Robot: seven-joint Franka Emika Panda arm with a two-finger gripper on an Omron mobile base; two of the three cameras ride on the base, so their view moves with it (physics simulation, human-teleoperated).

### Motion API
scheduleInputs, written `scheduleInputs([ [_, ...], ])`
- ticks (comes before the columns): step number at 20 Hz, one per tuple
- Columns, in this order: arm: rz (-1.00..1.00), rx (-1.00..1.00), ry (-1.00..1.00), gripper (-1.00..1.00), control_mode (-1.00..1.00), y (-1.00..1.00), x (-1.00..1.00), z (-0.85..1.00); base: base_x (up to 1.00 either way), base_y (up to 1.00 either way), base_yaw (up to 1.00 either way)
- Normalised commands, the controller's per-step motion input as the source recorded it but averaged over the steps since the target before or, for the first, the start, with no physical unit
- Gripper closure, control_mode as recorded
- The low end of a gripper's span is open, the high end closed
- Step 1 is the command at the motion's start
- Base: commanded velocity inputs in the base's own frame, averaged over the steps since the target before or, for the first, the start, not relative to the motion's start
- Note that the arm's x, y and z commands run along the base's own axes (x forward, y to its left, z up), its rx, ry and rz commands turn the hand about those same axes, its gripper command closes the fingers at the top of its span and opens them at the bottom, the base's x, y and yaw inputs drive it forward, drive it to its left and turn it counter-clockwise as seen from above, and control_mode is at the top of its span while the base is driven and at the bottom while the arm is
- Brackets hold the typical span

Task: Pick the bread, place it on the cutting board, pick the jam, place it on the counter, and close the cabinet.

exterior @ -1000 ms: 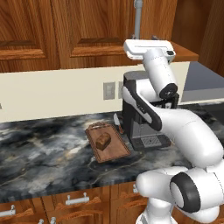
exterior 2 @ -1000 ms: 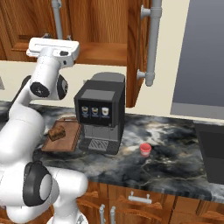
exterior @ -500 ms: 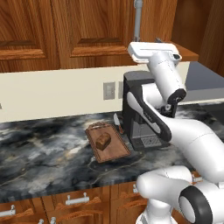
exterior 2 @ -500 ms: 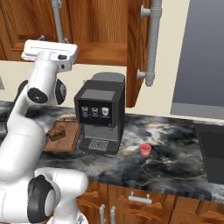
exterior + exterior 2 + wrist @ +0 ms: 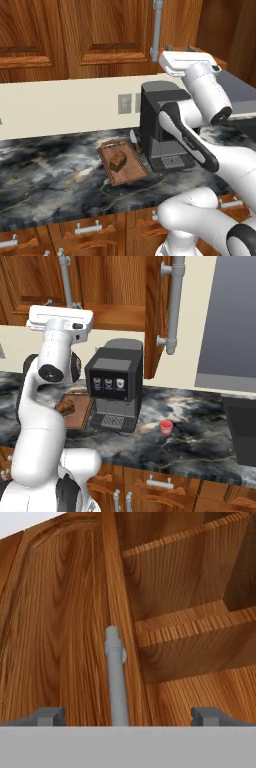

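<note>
A: From the left base view, what lies on the table (image 5: 45, 175)?
B: One bread (image 5: 118, 161) on one cutting board (image 5: 131, 172), the board's long axis running away toward the wall.
A: And the right base view?
B: One red jam (image 5: 166, 427) right of the coffee machine (image 5: 115, 385), by an open cabinet (image 5: 159, 311) door.
A: The hand view?
B: The pincer (image 5: 127, 716) spread wide, short of the grey handle (image 5: 116, 677), beside bare shelves (image 5: 195, 632).

Both base views look forward and down from behind the arm, sharing the counter (image 5: 50, 175), the coffee machine (image 5: 115, 386) and the cutting board (image 5: 122, 162). The hand view looks close-up at the cabinet (image 5: 55, 612), its grey handle (image 5: 116, 677) at 6 o'clock.
</note>
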Motion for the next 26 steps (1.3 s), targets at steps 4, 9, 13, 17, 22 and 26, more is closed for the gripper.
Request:
scheduleInputs([
  [4, 0.05, 0.00, 0.00, -1.00, -1.00, -0.26, -0.39, 0.00, 0.00, 0.00, 0.00],
  [9, 0.03, 0.00, 0.00, -1.00, -1.00, -0.26, -0.53, 0.00, 0.00, 0.00, 0.00],
  [13, 0.02, 0.00, 0.00, -1.00, -1.00, -0.23, -0.52, 0.00, 0.00, 0.00, 0.00],
  [17, 0.01, 0.00, 0.00, -1.00, -1.00, -0.18, -0.46, 0.00, 0.00, 0.00, 0.00],
  [22, 0.02, 0.00, 0.00, -1.00, -1.00, -0.16, -0.48, 0.00, 0.00, 0.00, 0.00],
  [26, 0.02, 0.00, 0.00, -1.00, -1.00, -0.16, -0.53, 0.00, 0.00, 0.00, 0.00],
])
